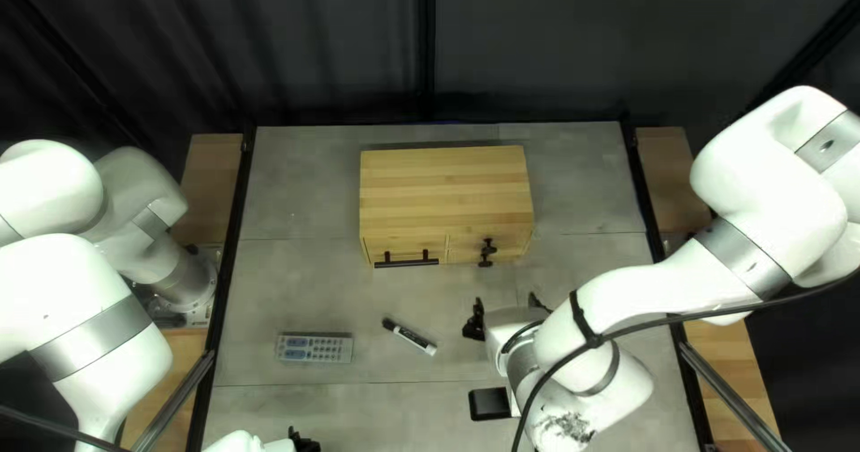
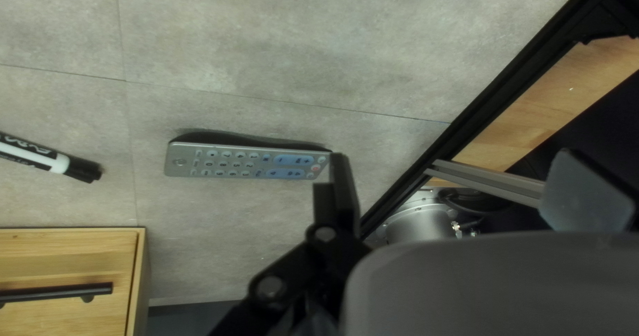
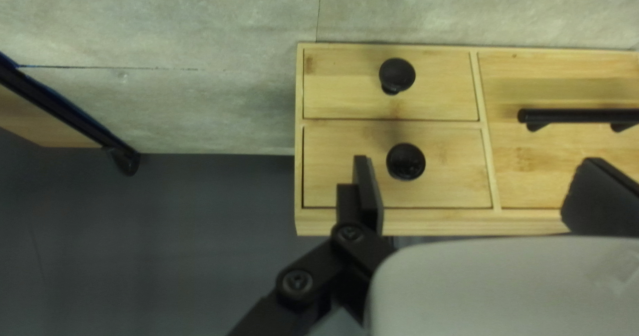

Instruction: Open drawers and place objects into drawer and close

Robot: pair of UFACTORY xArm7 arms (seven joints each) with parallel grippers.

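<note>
Two loose objects are lying on the table (image 1: 287,300) in the top left view: a silver remote (image 1: 313,348) toward the left, and a marker (image 1: 409,336) between it and my right gripper (image 1: 506,310). Behind them the wooden cabinet (image 1: 446,188) is standing with its bar handle (image 1: 406,262) and its knobs (image 1: 486,253) facing the near edge. No drawer is sticking out, so the task is seemingly standing at its very start: opening, placing and closing are all still waiting. My right gripper is hovering in front of the cabinet, well short of the knobs, while my left gripper (image 1: 305,441) is just showing at the bottom edge.

In the left wrist view, my left gripper's jaws are standing wide apart and holding nothing. The remote is lying ahead of them, its far side from the marker seeming close to one finger, though I cannot tell whether they are touching. The marker is resting nearer the cabinet, outside any drawer.

In the right wrist view, my right gripper's jaws are also standing apart, gripping nothing. Two small drawers with knobs and a wide drawer (image 3: 566,159) with the bar handle are all sitting closed. One knob is showing between the fingers, nearer one of them; pulling a drawer open is probably coming next, with both objects remaining to be stowed.
</note>
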